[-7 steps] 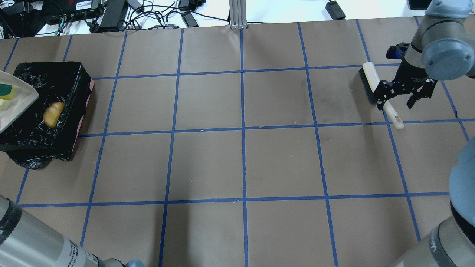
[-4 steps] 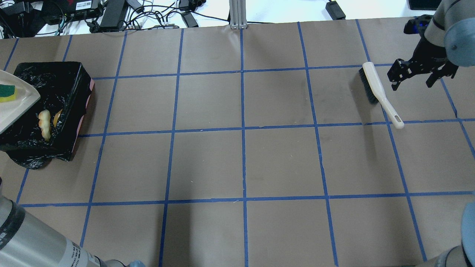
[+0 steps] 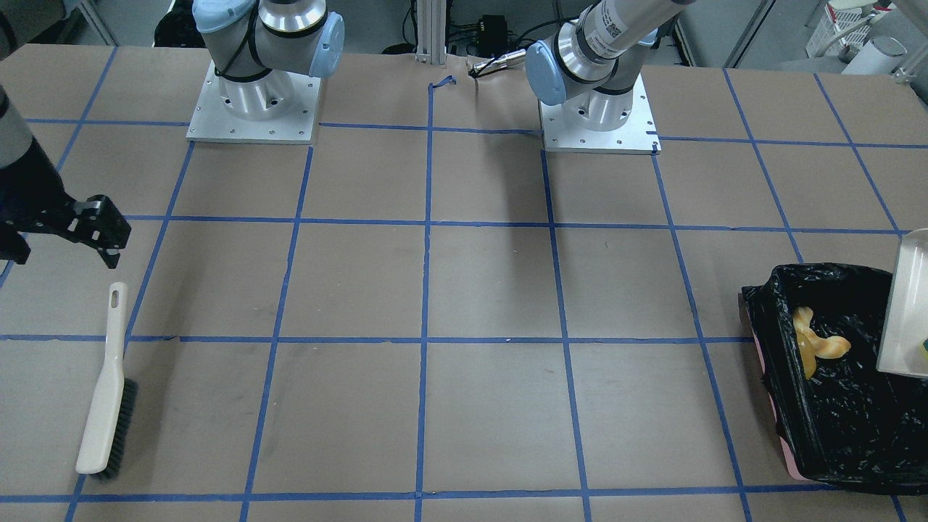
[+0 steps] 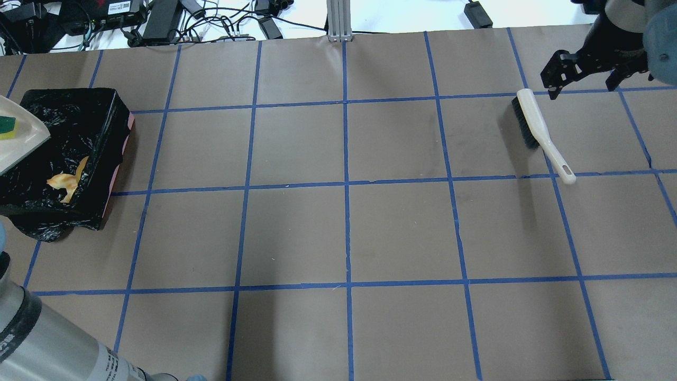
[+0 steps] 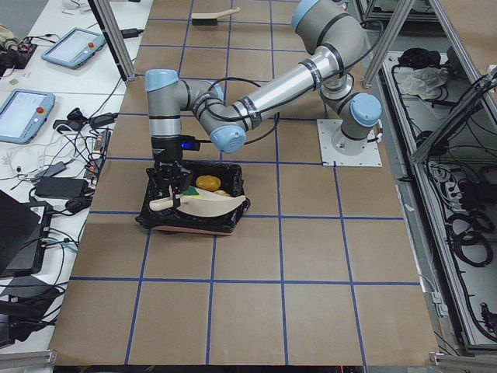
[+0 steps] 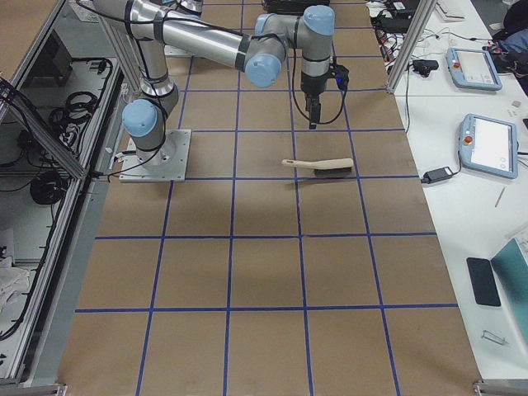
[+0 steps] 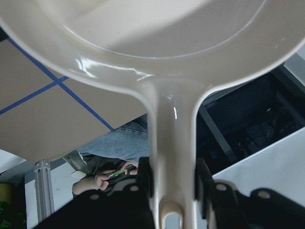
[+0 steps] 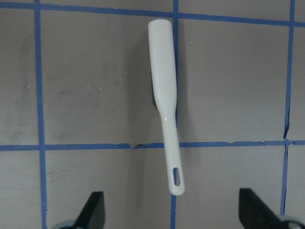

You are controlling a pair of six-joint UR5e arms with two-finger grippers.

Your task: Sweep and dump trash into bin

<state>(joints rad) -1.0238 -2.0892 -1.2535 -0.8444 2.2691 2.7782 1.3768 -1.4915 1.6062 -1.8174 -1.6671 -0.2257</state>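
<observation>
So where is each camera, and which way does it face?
Front-facing: across the table, facing both bases; right gripper near brush.
Overhead: from behind, down on bin, brush.
Exterior left: table's left end; left arm holds dustpan over bin.
Exterior right: opposite end; right arm near brush.
Left wrist: along the clamped dustpan handle.
Right wrist: straight down on brush.
Shared: front-facing and overhead show brush and bin.

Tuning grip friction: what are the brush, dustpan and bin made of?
Brush: smooth cream handle, probably moulded plastic; dark bristles, likely synthetic. Dustpan: glossy beige plastic, judging by its sharp highlights. Bin: lined with thin black plastic film, crinkled and shiny; pinkish base, material unclear.
</observation>
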